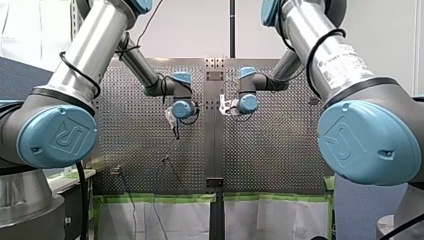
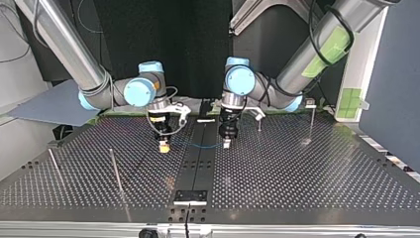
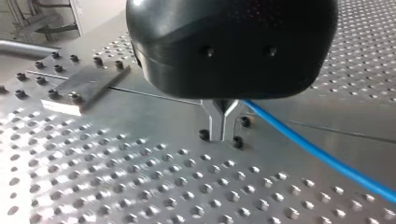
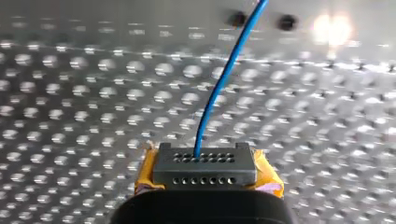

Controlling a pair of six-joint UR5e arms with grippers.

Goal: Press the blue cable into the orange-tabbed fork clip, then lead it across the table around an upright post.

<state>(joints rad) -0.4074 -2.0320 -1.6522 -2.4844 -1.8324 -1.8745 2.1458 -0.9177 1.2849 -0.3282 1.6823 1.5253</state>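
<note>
Clamping the blue cable (image 3: pixel 299 136) are left claw (image 2: pixel 226 144) and right claw (image 2: pixel 163 147)

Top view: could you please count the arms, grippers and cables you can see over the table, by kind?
Arms: 2 (left arm, right arm)
Grippers: 2 (left gripper, right gripper)
Cables: 1 (blue cable)
Total: 5

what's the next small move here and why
Probably lift both claws a little: my left claw and my right claw each pinch the blue cable, which sags low over the perforated table between them. The fork clip is not visible.
</note>
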